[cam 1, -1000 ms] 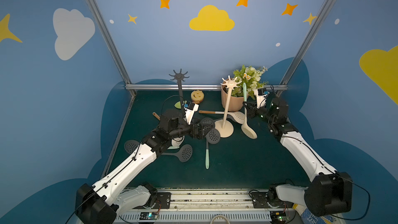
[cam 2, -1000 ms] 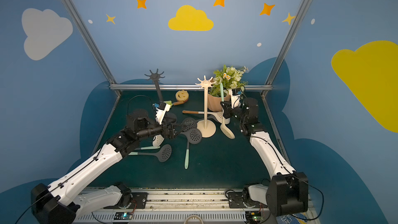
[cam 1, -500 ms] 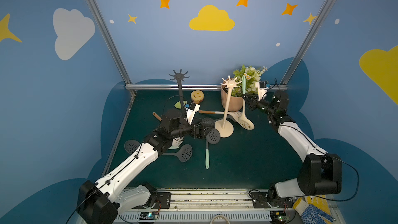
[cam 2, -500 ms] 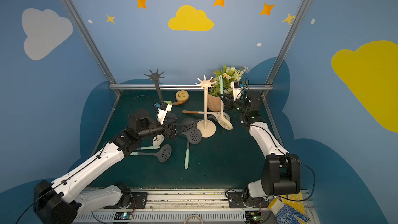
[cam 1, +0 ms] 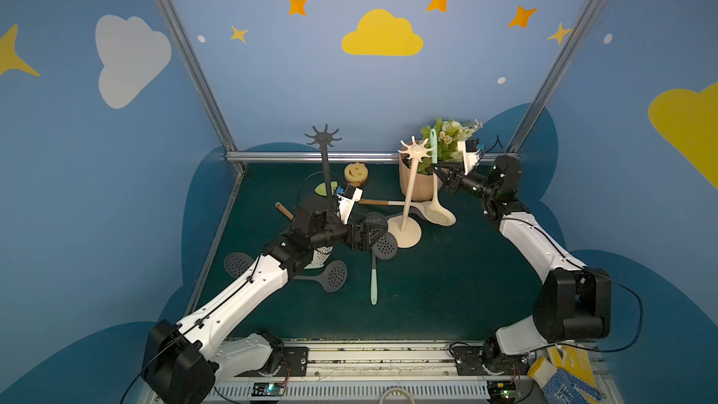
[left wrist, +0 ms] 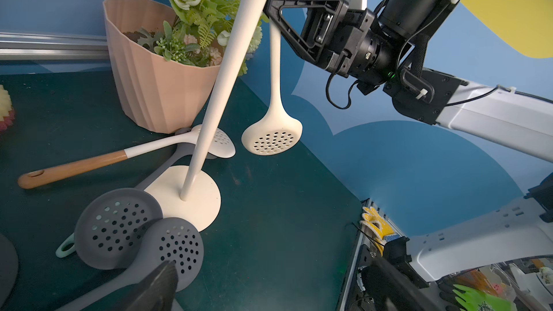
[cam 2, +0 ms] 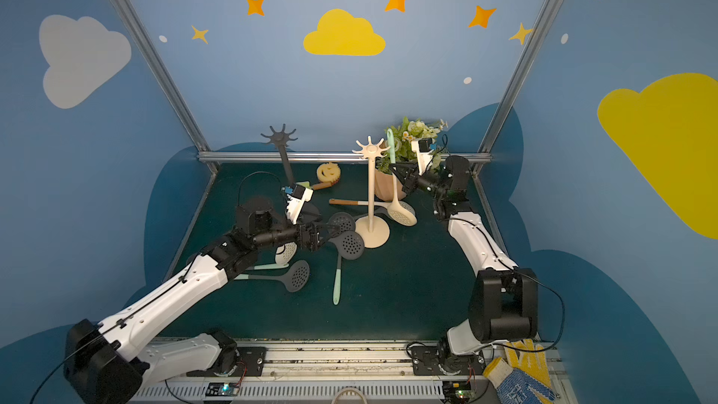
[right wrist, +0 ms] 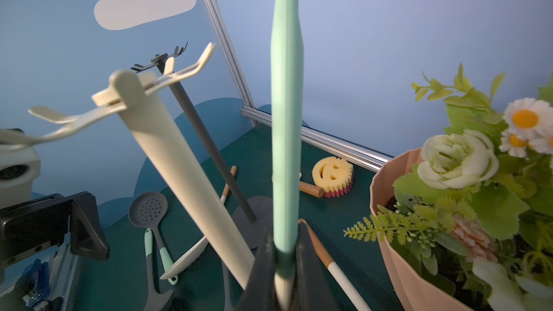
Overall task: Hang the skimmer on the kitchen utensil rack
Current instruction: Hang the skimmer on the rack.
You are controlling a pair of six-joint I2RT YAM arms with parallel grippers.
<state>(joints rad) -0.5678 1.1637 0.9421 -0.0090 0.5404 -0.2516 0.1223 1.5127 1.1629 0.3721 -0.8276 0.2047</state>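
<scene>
The skimmer (cam 1: pixel 441 214) is cream with a perforated head and a mint-green handle. It is held upright, head down, just right of the cream utensil rack (cam 1: pixel 412 188), with the handle tip level with the rack's hooks. My right gripper (cam 1: pixel 441 172) is shut on the handle, as the right wrist view shows from the right gripper (right wrist: pixel 282 264) up along the skimmer handle (right wrist: pixel 285 115) beside the rack (right wrist: pixel 167 151). My left gripper (cam 1: pixel 375 232) stands open and low, left of the rack's base. In the left wrist view the left gripper (left wrist: pixel 275 288) is empty, facing the skimmer head (left wrist: pixel 272 140).
A pink flower pot (cam 1: pixel 421 188) stands right behind the rack. A black rack (cam 1: pixel 325 172) and a smiley sponge (cam 1: pixel 355 172) are at the back. Dark grey skimmers (cam 1: pixel 384 244), a wooden-handled utensil (cam 1: pixel 373 202) and a mint-handled one (cam 1: pixel 373 281) lie on the mat around the left gripper.
My right gripper has lifted the skimmer and carried it left towards the cream rack, so the handle tip is now beside the hooks. The left arm has stayed where it was.
</scene>
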